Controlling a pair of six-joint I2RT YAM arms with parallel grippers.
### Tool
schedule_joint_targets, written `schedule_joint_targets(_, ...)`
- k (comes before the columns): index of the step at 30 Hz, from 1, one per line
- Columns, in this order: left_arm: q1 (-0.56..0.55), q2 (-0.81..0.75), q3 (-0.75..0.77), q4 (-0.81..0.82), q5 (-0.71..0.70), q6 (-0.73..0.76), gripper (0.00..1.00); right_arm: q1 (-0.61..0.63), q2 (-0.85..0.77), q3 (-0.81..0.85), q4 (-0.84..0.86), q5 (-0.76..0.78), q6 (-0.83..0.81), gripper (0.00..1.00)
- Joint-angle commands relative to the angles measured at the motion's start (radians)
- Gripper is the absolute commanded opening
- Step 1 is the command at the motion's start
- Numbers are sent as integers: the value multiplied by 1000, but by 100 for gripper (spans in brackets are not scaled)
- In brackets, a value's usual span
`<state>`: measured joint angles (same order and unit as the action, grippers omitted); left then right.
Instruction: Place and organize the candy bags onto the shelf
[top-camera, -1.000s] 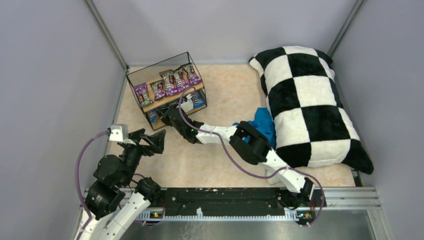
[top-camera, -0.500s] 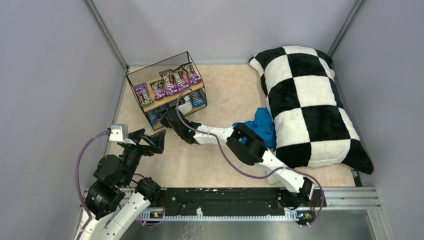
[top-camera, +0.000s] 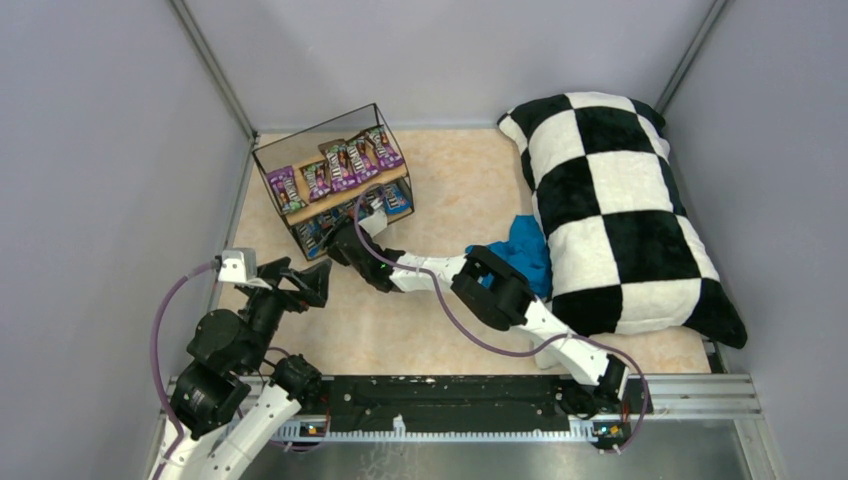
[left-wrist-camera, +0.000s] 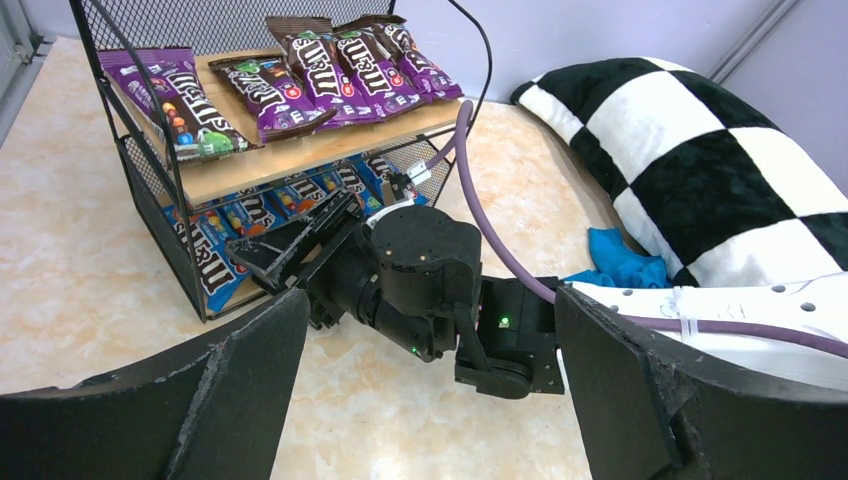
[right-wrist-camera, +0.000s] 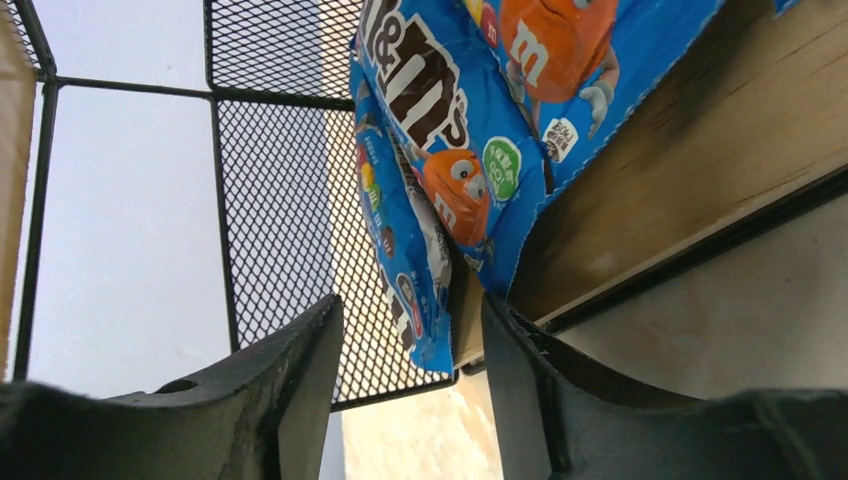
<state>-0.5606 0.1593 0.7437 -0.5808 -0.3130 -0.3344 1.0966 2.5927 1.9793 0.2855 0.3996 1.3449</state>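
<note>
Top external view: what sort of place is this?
Probably a robot test cell: plain grey walls around a beige marbled tabletop, two black-and-white robot arms bolted to a silver metal rail, and a small black wire-and-wood shelf as prop.

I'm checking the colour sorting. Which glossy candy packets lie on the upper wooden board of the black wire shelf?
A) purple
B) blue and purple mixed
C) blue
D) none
A: purple candy packets line the upper wooden board of the black wire shelf; the blue packets sit below.

Checkered pillow (top-camera: 620, 210) at rt, blue cloth (top-camera: 524, 243) touching its edge.
</note>
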Motion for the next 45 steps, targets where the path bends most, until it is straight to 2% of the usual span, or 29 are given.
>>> schedule_joint_targets(1,0,14,10,27,-8,6,99,-4,-112,-38,24,-32,-27,55)
schedule_joint_targets(6,-1,15,11,26,-10,6,99,-7,-211,-157,50,-97,-48,61)
schedule_joint_targets(9,0,14,10,24,-12,5,99,-7,-317,-296,78,-182,-86,63)
schedule_joint_targets(13,0,16,10,25,-15,5,99,-3,-516,-598,142,-255,-187,66)
schedule_joint_targets(15,-1,17,10,23,-19,3,99,-6,-630,-790,138,-263,-265,70)
schedule_joint_targets(20,0,24,10,18,-28,1,99,-40,-948,-1139,39,-222,-466,78)
schedule_joint_targets(24,0,45,12,17,-40,5,99,-82,-1265,-1242,-169,-140,-616,89)
schedule_joint_targets(27,0,81,36,9,-64,-3,99,-91,-1471,-1203,-334,-51,-761,97)
schedule_joint_targets(29,0,120,85,15,-69,-9,99,-92,-1580,-1128,-439,26,-864,99)
schedule_joint_targets(32,-1,212,254,30,-70,9,99,-94,-1688,-974,-560,124,-1009,99)
schedule_joint_targets(37,0,437,660,-28,-52,72,99,-93,-1737,-682,-653,204,-1195,99)
schedule_joint_targets(41,-1,599,1011,-127,-29,90,99,-93,-1724,-422,-735,193,-1252,99)
schedule_joint_targets(43,0,642,1131,-145,-16,78,99,-93,-1740,-363,-753,195,-1265,99)
schedule_joint_targets(45,0,655,1184,-129,-2,71,99,-93,-1766,-339,-752,195,-1284,99)
